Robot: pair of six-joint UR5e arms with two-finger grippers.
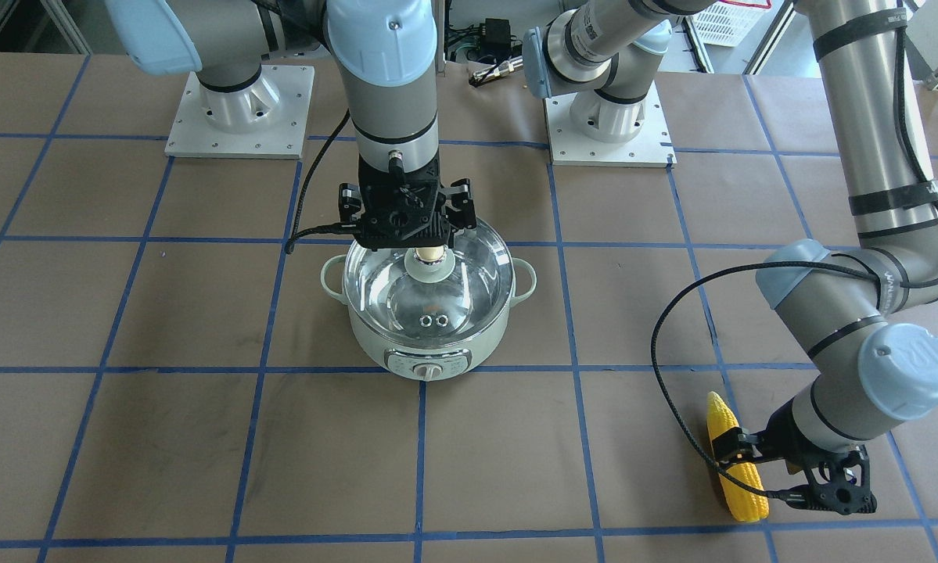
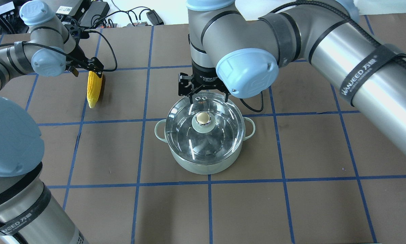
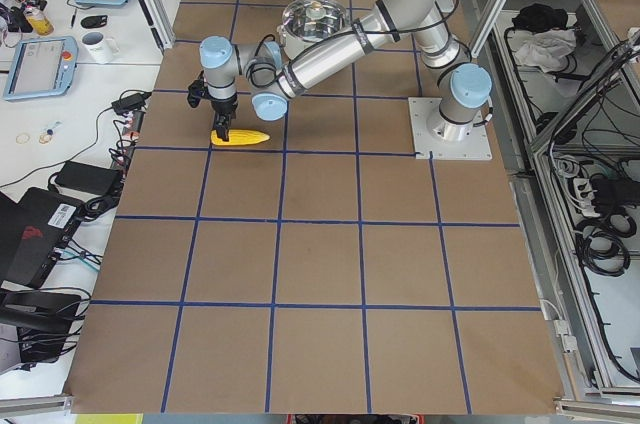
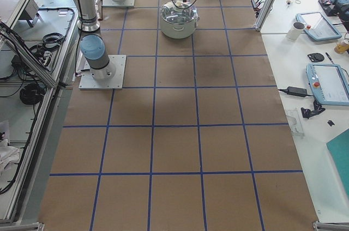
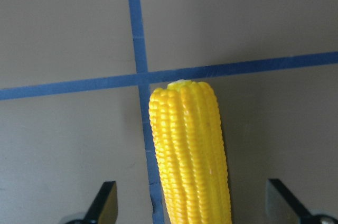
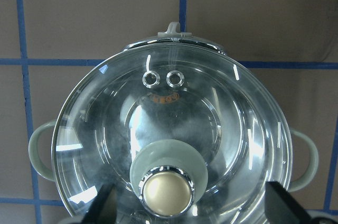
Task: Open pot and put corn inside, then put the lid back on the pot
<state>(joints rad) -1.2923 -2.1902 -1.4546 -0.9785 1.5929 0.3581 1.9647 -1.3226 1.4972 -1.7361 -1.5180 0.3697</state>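
Corn [image 5: 190, 145] between wide-apart fingers [image 5: 104, 203] of left hand [image 5: 193, 200], gaps both sides

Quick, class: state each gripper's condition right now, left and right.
Left gripper: open, straddling the corn, not clamped on it.
Right gripper: open, above the lid, holding nothing.

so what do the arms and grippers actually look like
The left arm and right arm are silver-grey tubes with pale blue joint caps, black straps lettered WANJEED, and black cables running alongside. The left gripper and right gripper are black two-finger units.
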